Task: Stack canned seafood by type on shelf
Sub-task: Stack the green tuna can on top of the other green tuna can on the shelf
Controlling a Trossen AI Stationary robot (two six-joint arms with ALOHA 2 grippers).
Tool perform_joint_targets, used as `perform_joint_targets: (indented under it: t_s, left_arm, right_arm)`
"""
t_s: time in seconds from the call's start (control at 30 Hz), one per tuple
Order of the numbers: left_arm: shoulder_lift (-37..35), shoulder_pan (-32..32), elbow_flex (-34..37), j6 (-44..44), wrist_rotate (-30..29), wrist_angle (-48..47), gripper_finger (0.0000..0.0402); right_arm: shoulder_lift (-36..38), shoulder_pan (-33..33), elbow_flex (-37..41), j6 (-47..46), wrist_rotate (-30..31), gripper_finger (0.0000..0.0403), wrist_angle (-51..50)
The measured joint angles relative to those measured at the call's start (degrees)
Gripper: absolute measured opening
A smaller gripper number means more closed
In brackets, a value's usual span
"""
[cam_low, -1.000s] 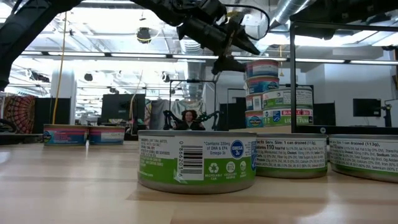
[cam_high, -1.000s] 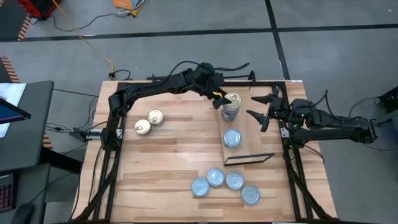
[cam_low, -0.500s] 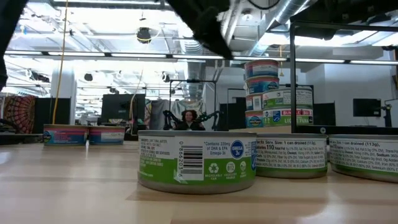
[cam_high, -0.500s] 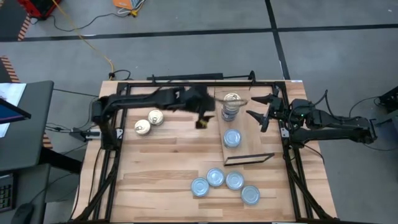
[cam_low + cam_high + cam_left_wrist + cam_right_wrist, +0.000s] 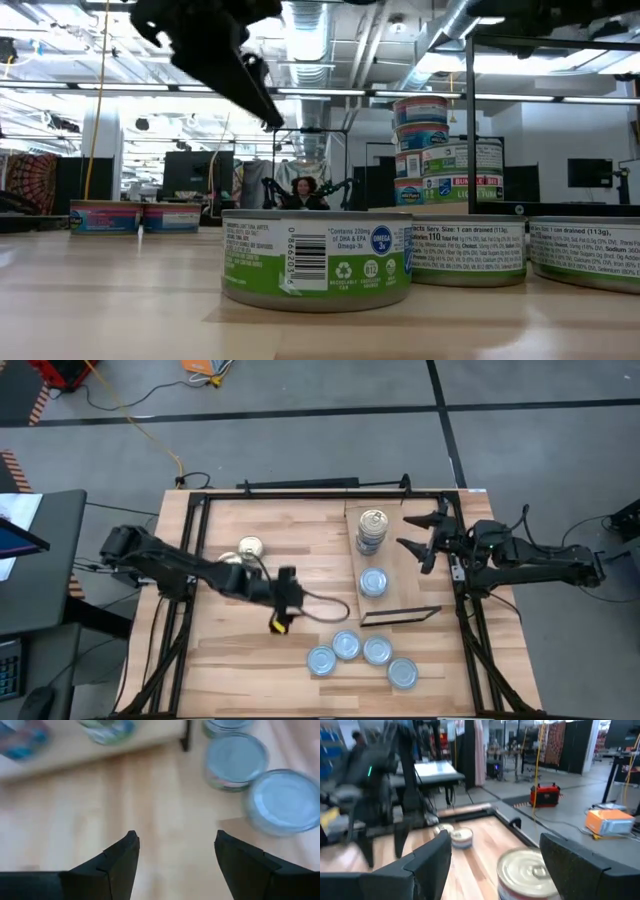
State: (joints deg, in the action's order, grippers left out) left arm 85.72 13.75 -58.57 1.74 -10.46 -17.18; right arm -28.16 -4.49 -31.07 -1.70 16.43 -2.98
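Butcher-block tabletop (image 5: pixel 250 660) sat in a black frame on grey floor, workshop room behind it. Left arm stretched low across the tabletop from its left-side base, left gripper (image 5: pixel 281 622) over bare wood near the middle, just left of the loose silver-blue tins. Its fingers (image 5: pixel 120 860) stood spread apart with nothing between them, only wood grain under the gap. Right arm waited at the right edge, right gripper (image 5: pixel 418 542) beside the shelf (image 5: pixel 395 595), released and empty, pointing at the gold stack. Shelf lay right of centre with a dark-edged strip (image 5: pixel 400 616) at its near end. On it: stack of gold-top tins (image 5: pixel 371 531) at the far end, probably four high, hard to count from above; two stacked blue-top tins (image 5: pixel 373 582) nearer the strip. Four blue-top tins (image 5: pixel 362 657) clustered on the tabletop below the shelf, touching or nearly so. Two gold-top tins (image 5: pixel 241 555) sat together left of centre, partly behind the left arm. Low view had a green-label tin (image 5: pixel 316 262) closest, blocking much of the rest.
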Motion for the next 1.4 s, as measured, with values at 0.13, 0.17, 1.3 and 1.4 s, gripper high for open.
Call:
perform_joint_targets:
  t_s: [0.13, 0.17, 1.3, 1.4]
  left_arm:
    - [4.13, 4.2, -0.01, 10.74, 1.73, 1.3, 0.0234]
    - [5.25, 4.75, -0.08, 13.13, 2.81, 2.21, 0.0231]
    - [23.33, 5.73, -11.89, 22.11, 6.37, -3.51, 0.0081]
    - [23.32, 4.58, -11.18, 21.29, 6.99, -4.32, 0.0035]
  right_arm:
    - [-0.65, -0.04, 0.0, -2.1, 0.01, 0.0326, 5.31]
    - [-0.87, -0.04, 0.0, -2.63, 0.06, 0.0326, 6.8]
    - [-6.99, 1.93, 0.0, -2.52, 0.38, 0.0326, 13.77]
    - [-6.99, 2.35, 0.0, -2.35, 0.39, 0.0326, 13.91]
